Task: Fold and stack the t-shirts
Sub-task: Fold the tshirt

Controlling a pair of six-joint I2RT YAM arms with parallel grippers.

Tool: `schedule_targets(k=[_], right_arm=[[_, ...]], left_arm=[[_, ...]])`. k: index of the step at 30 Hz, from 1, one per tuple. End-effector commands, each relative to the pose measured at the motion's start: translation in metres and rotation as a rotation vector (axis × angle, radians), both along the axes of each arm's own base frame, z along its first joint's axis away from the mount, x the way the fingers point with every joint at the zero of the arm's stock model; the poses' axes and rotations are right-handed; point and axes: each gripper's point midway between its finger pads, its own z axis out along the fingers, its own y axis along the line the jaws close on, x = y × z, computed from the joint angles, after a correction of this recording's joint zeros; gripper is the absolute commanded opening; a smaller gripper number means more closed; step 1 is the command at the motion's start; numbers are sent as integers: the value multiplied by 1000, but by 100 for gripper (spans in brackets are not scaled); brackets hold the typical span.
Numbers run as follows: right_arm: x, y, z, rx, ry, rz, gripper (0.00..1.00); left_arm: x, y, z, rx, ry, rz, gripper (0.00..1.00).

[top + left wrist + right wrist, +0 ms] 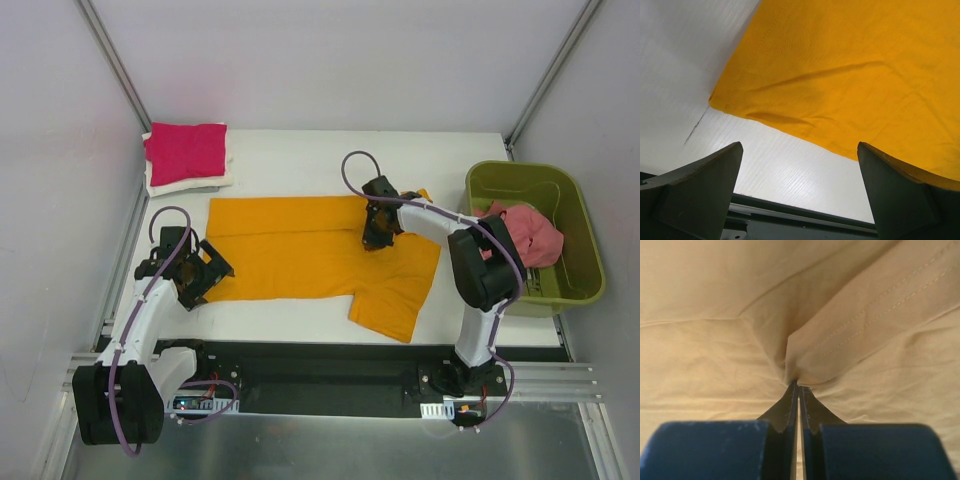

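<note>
A folded pink shirt (186, 152) sits back left. The left gripper (207, 272) is wide open by the near corner of the orange shirt (290, 250), which lies on the table (300, 150). The right gripper (377, 236) pinches a fold of it. Folding looks begun; next the left should grab that corner

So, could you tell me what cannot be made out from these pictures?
Top view: the red shirt covers most of the white cloth beneath.
Top view: the pink shirt hides what else the bin holds.
Left wrist: the orange shirt runs off top and right edges.
</note>
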Motion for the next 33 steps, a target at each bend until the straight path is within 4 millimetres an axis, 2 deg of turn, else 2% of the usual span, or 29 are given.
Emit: schedule_targets(k=[1, 6, 7, 9, 11, 12, 13, 18, 20, 21, 22, 23, 25, 26, 28, 29, 30, 31, 32, 33], right_arm=[[-3, 1, 28, 71, -63, -149, 1], [2, 2, 44, 119, -91, -233, 5], [-1, 6, 47, 145, -90, -243, 9], [-9, 16, 42, 224, -61, -271, 9], [-13, 24, 45, 291, -63, -305, 9], [-27, 22, 32, 273, -40, -312, 9], [-31, 23, 37, 284, -57, -323, 9], [-60, 9, 32, 245, -102, -390, 13], [-74, -3, 31, 213, -107, -409, 39], [-79, -4, 31, 201, -104, -406, 47], [-81, -6, 35, 199, -114, -399, 62], [-83, -11, 38, 172, -117, -399, 69], [-83, -17, 48, 133, -150, -360, 78], [-77, -23, 59, 99, -188, -353, 80], [-67, -37, 71, -10, -252, -274, 90], [-57, -49, 88, -93, -292, -266, 95], [-49, -61, 87, -173, -273, -271, 97], [-44, -71, 89, -248, -254, -205, 97], [-44, -80, 86, -290, -203, -183, 97], [-25, -85, 86, -298, -172, -191, 97]], left_arm=[[3, 3, 13, 17, -33, 1, 99], [1, 3, 15, 15, -41, 0, 99], [1, 3, 15, 18, -44, 1, 99], [0, 4, 16, 21, -46, 3, 99], [-1, 3, 16, 20, -44, 1, 99], [-1, 4, 17, 21, -47, 1, 99], [-1, 4, 18, 24, -49, -2, 99], [0, 5, 19, 28, -50, -1, 99], [-1, 5, 18, 27, -46, -1, 99], [-1, 5, 17, 28, -43, 1, 99], [-1, 4, 18, 28, -43, 0, 99], [-1, 5, 18, 27, -44, -1, 99], [0, 4, 19, 25, -43, -2, 99], [0, 3, 19, 22, -43, -3, 99], [0, 3, 19, 22, -43, -3, 99], [0, 3, 19, 18, -43, -3, 99], [0, 3, 19, 18, -42, -6, 99], [-1, 3, 18, 17, -37, -6, 99], [-1, 3, 17, 17, -34, -6, 99], [-2, 2, 16, 16, -27, -6, 100]])
